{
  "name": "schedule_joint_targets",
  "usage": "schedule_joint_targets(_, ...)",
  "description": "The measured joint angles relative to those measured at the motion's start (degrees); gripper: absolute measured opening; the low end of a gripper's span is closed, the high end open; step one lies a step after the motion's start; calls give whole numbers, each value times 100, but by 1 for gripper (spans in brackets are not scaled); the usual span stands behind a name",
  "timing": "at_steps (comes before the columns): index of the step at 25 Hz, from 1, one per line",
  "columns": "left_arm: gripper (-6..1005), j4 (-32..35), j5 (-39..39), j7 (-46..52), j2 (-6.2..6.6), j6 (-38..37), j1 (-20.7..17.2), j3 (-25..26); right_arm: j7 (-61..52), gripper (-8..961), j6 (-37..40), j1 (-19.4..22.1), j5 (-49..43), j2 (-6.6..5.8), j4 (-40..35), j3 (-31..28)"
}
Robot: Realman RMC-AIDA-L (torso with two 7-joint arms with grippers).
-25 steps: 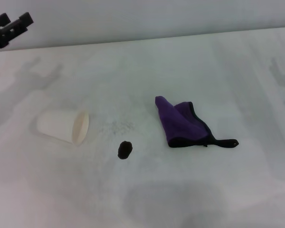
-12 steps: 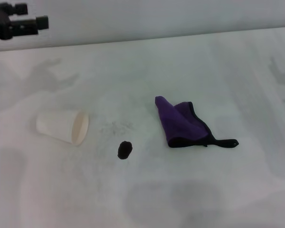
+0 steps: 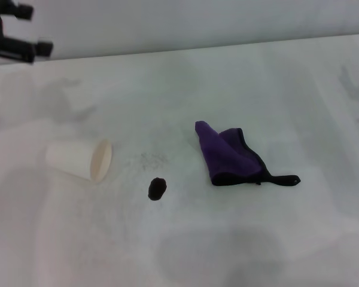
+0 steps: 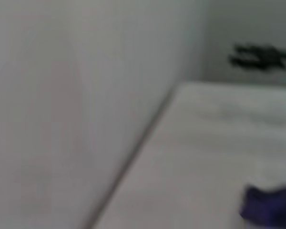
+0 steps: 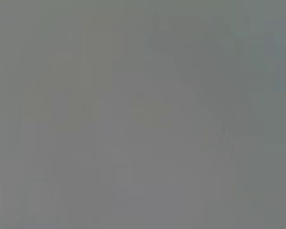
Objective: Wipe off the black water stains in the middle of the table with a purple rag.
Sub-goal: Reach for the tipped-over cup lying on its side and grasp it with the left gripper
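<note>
left end effector [image 3: 30, 30] raised at far-left tabletop [image 3: 227, 239] edge, fingers parted, empty | right end effector raised at far right, fingers parted | purple rag [image 3: 230, 155] lies mid-tabletop, well apart

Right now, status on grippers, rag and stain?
Left gripper open, high at far left. Right open, raised at far right. Purple rag untouched beside black water stains. Nothing between them.

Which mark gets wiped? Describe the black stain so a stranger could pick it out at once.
On the white table, find the purple rag near the middle and the tipped white paper cup to its left. The black water stain lies between them, nearer the front edge. It is a small solid dark oval, unlike the faint grey speckled smudge just behind it.
</note>
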State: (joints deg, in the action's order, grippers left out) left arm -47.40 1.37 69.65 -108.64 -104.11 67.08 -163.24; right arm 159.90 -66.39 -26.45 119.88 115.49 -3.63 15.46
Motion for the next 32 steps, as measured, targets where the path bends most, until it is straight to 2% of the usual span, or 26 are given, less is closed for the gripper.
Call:
schedule_joint_targets(7, 877, -225, -2427, -345, -190, -221, 840, -4, -16, 863, 102, -25, 12, 9, 25, -71)
schedule_joint_targets(9, 877, -379, -2702, -663, -215, -300, 947, -5, -15, 863, 103, 0, 30, 18, 119, -191)
schedule_joint_targets(12, 877, -469, -2979, -1390, -224, -332, 1026, -10, -17, 863, 104, 54, 60, 22, 301, -397)
schedule_joint_targets(15, 877, -505, -3374, -1677, -254, -318, 1158, -14, -35, 863, 91, 103, 71, 24, 463, -534)
schedule_joint_targets(17, 877, -607, -3596, -1901, -411, -294, 1267, -16, -23, 863, 96, 115, 71, 28, 541, -540)
schedule_joint_targets(18, 877, -607, -3596, -1901, -411, -294, 1267, -16, -11, 863, 108, 123, 71, 31, 587, -542)
schedule_joint_targets(19, 877, -671, -3645, -2035, -489, -266, 1287, -16, -8, 863, 138, 126, 71, 33, 618, -545)
schedule_joint_targets(23, 877, -978, -3961, -2427, -926, 120, 1415, -15, -9, 862, 214, 132, 70, 35, 751, -550)
schedule_joint_targets(25, 877, -979, -4131, -2424, -1046, 321, 1461, -10, -7, 862, 191, 132, 60, 35, 837, -551)
schedule_joint_targets(32, 877, -390, -3981, -2418, -1033, 691, 1350, -3, 1, 862, 202, 211, 48, 39, 990, -553)
